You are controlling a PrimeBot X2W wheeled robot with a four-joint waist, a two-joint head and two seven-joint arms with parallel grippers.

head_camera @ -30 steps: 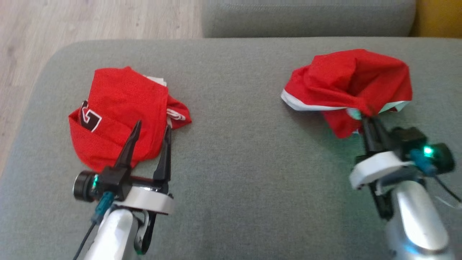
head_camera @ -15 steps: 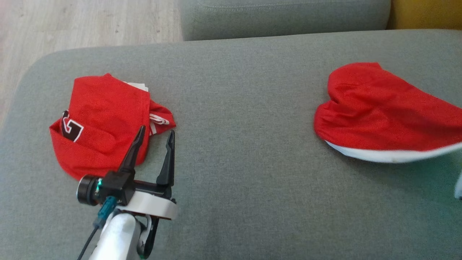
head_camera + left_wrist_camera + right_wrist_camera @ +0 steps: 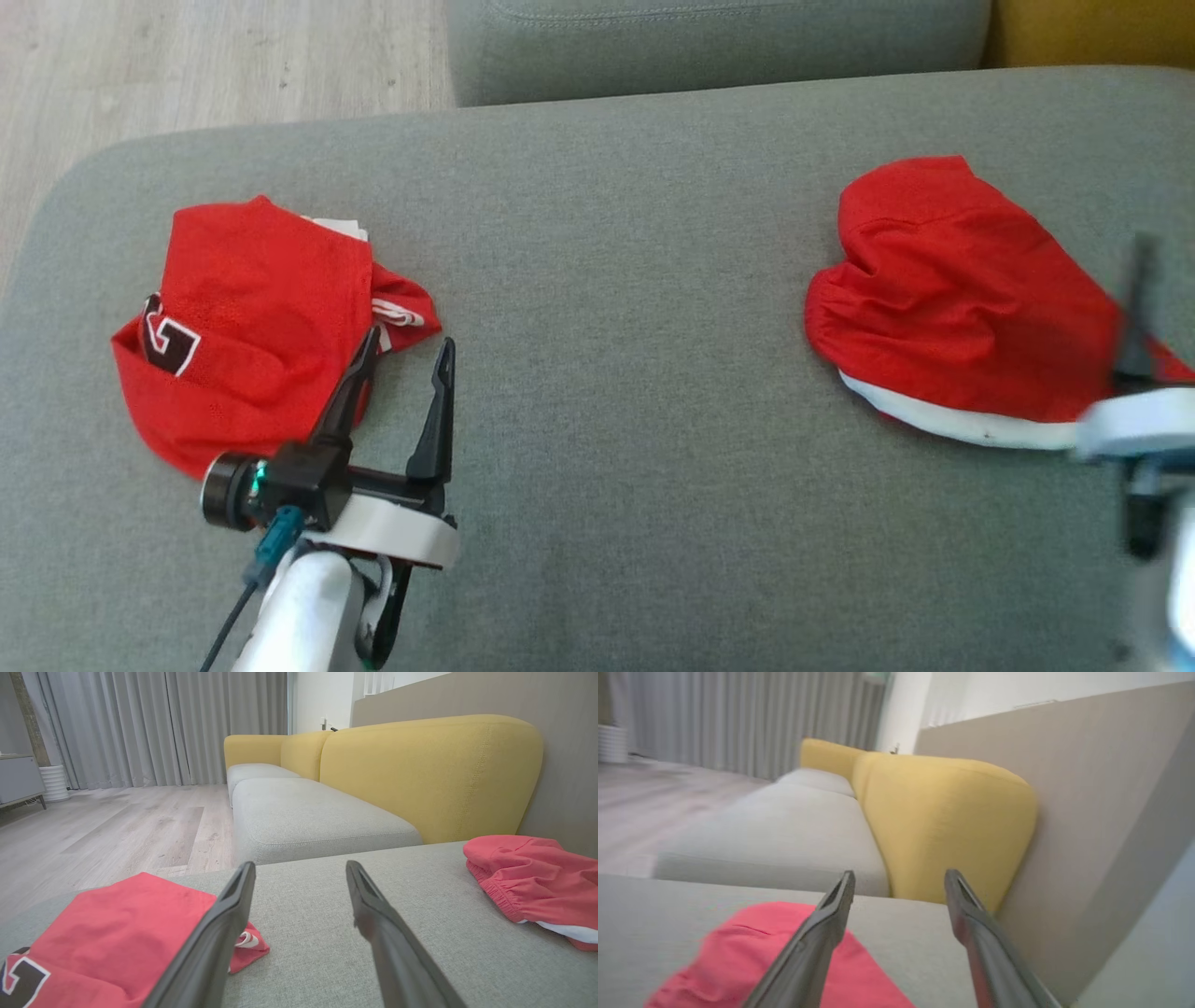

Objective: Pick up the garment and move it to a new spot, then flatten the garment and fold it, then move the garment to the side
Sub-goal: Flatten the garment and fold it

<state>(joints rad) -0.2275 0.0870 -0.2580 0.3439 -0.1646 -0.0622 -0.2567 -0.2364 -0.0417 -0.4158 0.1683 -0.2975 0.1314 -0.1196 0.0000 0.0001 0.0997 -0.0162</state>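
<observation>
four fingers (image 3: 222, 933) parted; two red garments (image 3: 252, 317)

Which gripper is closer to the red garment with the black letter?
Left. Left gripper sits at the right edge of the lettered garment; right gripper is across the cushion, by the other red garment.

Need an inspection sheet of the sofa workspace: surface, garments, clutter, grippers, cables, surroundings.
Surface: grey cushion, flat, carrying both garments.
Job's things: logo garment, red, crumpled, at left; white-banded garment, red, bunched, at right; the two lie wide apart.
Clutter: nothing seen.
Grippers: left gripper open at the logo garment's edge, holding nothing; right gripper open above the white-banded garment, blurred in the head view.
Cables: dark cable hanging from the left wrist.
Surroundings: wood floor, yellow sofa back, grey curtains.
</observation>
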